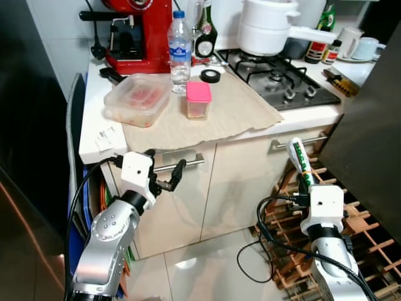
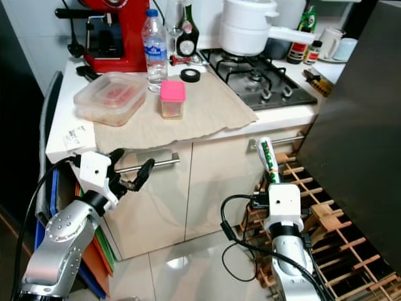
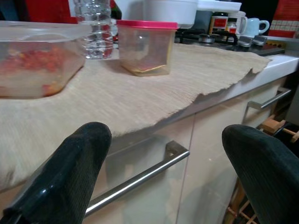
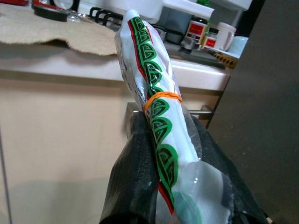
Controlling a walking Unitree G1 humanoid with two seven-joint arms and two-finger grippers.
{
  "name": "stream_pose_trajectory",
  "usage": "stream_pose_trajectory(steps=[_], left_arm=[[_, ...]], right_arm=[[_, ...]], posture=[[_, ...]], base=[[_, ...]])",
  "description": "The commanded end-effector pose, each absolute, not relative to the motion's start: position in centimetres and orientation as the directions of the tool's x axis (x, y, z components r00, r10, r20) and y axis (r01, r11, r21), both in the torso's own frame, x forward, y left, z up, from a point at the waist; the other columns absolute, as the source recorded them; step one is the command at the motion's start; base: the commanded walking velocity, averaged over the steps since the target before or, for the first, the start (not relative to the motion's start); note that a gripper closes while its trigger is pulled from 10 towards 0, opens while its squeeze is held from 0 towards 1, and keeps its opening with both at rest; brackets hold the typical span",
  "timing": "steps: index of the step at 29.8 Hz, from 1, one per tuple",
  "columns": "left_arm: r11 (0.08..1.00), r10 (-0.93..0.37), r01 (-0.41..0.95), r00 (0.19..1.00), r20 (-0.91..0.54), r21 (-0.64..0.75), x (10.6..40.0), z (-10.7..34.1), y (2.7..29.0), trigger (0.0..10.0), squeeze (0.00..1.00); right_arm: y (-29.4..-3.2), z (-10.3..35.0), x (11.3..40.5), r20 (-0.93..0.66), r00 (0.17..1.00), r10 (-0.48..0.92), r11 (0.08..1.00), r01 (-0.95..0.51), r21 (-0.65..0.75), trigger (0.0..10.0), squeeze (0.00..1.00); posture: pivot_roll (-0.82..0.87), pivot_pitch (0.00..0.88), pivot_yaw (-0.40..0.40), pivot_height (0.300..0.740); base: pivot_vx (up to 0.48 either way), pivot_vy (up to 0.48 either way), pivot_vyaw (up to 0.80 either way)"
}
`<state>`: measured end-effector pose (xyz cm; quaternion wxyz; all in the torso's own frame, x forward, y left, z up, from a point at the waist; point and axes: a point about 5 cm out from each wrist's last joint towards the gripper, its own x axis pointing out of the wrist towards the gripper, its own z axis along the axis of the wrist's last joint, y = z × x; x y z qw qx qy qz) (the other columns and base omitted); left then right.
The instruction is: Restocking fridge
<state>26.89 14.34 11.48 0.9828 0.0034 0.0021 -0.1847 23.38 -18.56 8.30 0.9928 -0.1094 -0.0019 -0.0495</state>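
My right gripper [image 1: 305,177] is shut on a rolled white packet with green and red print [image 4: 156,116], bound by an orange rubber band; it stands upright in front of the cabinets, below the counter edge. My left gripper [image 1: 164,170] hangs open just before the drawer handle [image 1: 178,165], under the counter's front edge. On the beige mat [image 1: 213,113] sit a clear tub of red food [image 1: 138,98], a small pink-lidded container [image 1: 198,100] and a water bottle [image 1: 180,51]. The dark fridge door [image 1: 369,135] stands at the right.
A wooden wine rack [image 1: 363,232] lies low on the right behind a black cable [image 1: 250,263]. A red coffee machine [image 1: 138,31], a tape roll [image 1: 210,76], a hob [image 1: 282,78] and a white pot [image 1: 269,25] fill the counter's back. A dark surface [image 1: 25,125] borders the left.
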Motion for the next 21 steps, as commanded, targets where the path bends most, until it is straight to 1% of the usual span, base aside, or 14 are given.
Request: stream_pose_trajectory(steps=[1,4,21], left_arm=[[0.931,-0.365,0.365,0.931,-0.015,0.0,27.2,11.5,14.0,10.0,0.0],[0.933,-0.358,0.359,0.933,-0.02,0.018,27.4,11.5,13.9,10.0,0.0],[0.936,-0.35,0.35,0.937,-0.017,0.035,28.0,11.8,13.6,10.0,0.0]], right_arm=[[-18.7,8.5,23.9,0.011,0.994,-0.105,0.972,0.105,-0.21,0.0,0.0],[-18.7,8.5,24.2,0.011,0.994,-0.107,0.973,0.107,-0.203,0.0,0.0],[-18.1,8.5,24.9,0.003,0.996,-0.092,0.976,0.091,-0.198,0.0,0.0]], posture=[[0.08,0.0,-0.028,0.74],[0.09,0.0,-0.031,0.74],[0.09,0.0,-0.026,0.74]], base=[[0.0,0.0,0.0],[-0.08,0.0,0.0],[-0.327,0.0,0.0]])
